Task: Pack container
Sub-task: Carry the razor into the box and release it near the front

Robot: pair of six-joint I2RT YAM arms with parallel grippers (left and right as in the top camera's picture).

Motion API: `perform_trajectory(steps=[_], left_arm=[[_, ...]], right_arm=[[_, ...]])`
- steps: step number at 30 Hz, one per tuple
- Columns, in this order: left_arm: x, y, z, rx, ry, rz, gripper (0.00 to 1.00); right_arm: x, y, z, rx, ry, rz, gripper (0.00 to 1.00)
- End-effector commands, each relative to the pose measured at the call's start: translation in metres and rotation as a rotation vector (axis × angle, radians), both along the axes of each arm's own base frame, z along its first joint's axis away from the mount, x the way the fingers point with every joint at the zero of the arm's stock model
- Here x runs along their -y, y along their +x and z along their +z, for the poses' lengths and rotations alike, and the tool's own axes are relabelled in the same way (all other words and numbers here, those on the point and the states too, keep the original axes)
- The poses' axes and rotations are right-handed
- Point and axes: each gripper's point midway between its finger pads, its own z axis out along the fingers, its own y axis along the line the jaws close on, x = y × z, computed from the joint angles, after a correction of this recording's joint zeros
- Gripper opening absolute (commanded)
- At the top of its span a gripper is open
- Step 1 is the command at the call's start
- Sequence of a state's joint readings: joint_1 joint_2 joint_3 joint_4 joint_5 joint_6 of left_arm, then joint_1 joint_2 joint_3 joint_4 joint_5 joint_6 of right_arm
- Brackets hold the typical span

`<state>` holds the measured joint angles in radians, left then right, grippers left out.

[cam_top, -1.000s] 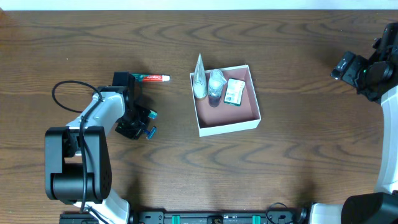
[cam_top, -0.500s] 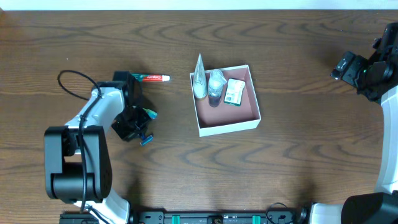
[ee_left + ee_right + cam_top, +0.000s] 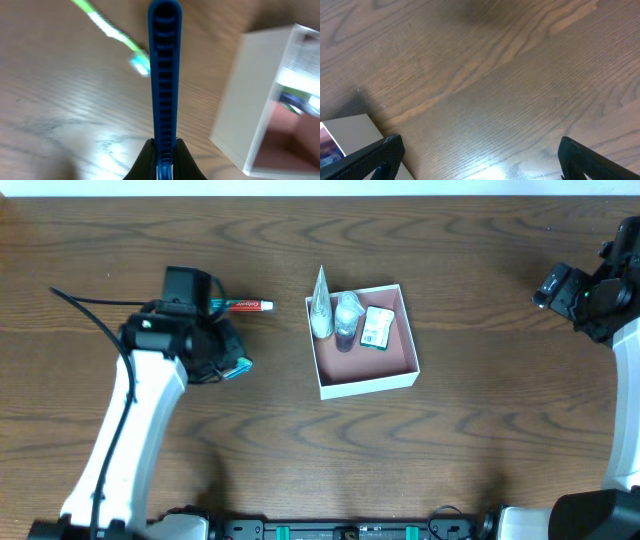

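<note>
The container (image 3: 366, 385) is a shallow square box with white walls and a pink-brown floor, at the table's middle. It also shows at the right of the left wrist view (image 3: 250, 100). A clear pouch (image 3: 320, 310), a small clear bottle (image 3: 346, 320) and a green packet (image 3: 378, 327) lie in it. My left gripper (image 3: 225, 365) is left of the box, shut on a long ribbed blue handle (image 3: 164, 85) that points forward. A toothpaste tube (image 3: 243, 306) lies just beyond it. My right gripper (image 3: 480, 160) is open and empty at the far right (image 3: 575, 298).
The wooden table (image 3: 480, 440) runs wide around the box. The left arm's black cable (image 3: 90, 310) loops over the table at the left. A corner of the box shows at the lower left of the right wrist view (image 3: 345, 135).
My left arm has lifted and stretched out, carrying the blue handle up and toward the tube. The right arm and the box's contents have not moved.
</note>
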<state>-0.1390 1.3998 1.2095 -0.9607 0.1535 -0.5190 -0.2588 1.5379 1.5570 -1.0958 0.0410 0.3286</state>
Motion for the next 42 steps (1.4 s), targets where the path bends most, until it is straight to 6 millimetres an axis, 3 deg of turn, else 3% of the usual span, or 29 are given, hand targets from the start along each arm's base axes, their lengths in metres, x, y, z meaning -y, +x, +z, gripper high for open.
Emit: perform_trajectory(steps=[1,10,18,24,31,37,39,42], left_arm=[[0.025,0.001,0.020,0.068,-0.031,-0.021,0.06],[0.098,0.002,0.028,0.124,-0.140,0.115,0.06],[0.129,0.003,0.034,0.180,-0.217,0.364,0.06],[0.159,0.005,0.024,0.132,-0.350,0.568,0.06],[0.218,0.022,0.007,0.134,-0.480,0.579,0.06],[0.232,0.018,-0.016,0.086,-0.475,0.627,0.06],[0.233,0.018,-0.018,0.085,-0.475,0.625,0.06],[0.239,0.022,-0.012,0.096,-0.511,0.618,0.15]], right_arm=[[0.003,-0.001,-0.001,-0.006,-0.007,0.002,0.99],[0.003,-0.001,-0.001,-0.006,-0.007,0.002,0.99],[0.003,-0.001,-0.001,-0.006,-0.007,0.002,0.99],[0.003,-0.001,-0.001,-0.006,-0.007,0.002,0.99],[0.003,-0.001,-0.001,-0.006,-0.007,0.002,0.99],[0.003,-0.001,-0.001,-0.006,-0.007,0.002,0.99],[0.003,-0.001,-0.001,-0.006,-0.007,0.002,0.99],[0.003,-0.001,-0.001,-0.006,-0.007,0.002,0.99]])
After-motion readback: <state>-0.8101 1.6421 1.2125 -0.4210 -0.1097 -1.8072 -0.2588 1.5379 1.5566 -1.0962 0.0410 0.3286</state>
